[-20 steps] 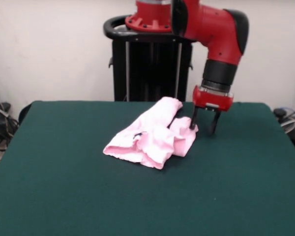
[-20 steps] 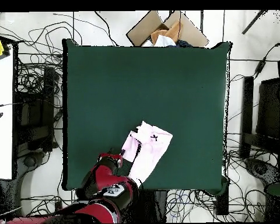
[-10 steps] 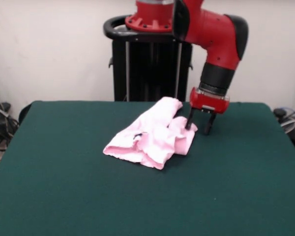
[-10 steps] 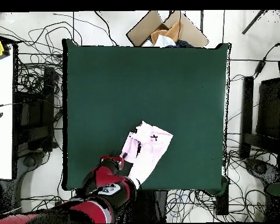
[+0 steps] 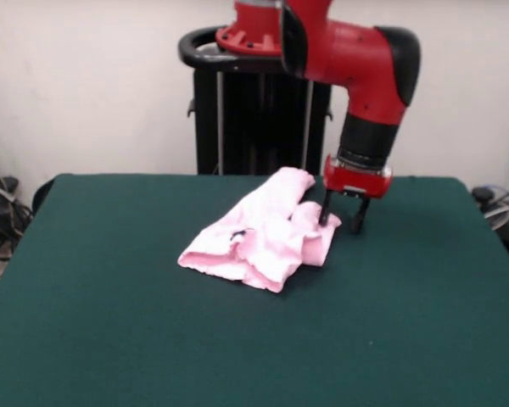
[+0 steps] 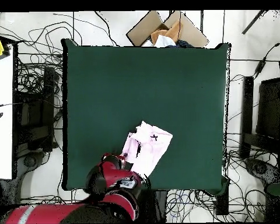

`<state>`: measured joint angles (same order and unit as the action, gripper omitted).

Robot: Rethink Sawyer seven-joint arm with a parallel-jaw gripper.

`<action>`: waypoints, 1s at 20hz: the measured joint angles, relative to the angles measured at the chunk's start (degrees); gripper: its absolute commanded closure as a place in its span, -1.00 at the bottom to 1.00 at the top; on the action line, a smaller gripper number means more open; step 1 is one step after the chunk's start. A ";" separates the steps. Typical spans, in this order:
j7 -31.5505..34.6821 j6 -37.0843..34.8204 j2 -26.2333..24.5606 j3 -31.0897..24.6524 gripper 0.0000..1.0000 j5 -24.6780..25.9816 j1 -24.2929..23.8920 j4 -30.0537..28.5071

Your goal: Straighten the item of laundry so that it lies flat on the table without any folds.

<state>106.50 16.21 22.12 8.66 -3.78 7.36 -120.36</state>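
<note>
Pink pants, the item of laundry, lie crumpled on the dark green table toward its far side in the front view, a little right of the middle. At the left of the heap a flatter flap reaches out toward the near left, with a tiny dark bow just inside it; further right the fabric bunches into folds, and one leg runs back toward the pedestal. At the right edge of the heap the gripper hangs from the red and black arm, its two dark fingers spread apart and pointing down: the left finger touches the cloth's right edge, the other stands over bare felt just beside it, nothing pinched between them. From overhead, the garment lies near the table edge closest to the robot's base.
</note>
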 measured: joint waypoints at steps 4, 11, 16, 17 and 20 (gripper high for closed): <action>-0.01 -4.75 1.42 -4.03 -1.00 0.79 -6.07 -0.07; -0.01 -10.53 2.57 -8.56 -1.00 0.75 -12.03 -0.14; 0.00 -11.50 2.54 -10.60 -1.00 0.75 -12.37 -1.36; 0.00 -11.52 2.55 -11.51 -1.00 0.75 -12.39 -2.01; 0.00 -11.58 2.43 -13.04 -1.00 0.75 -12.37 -3.29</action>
<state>106.50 4.63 24.55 -4.39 -3.03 -5.01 -123.65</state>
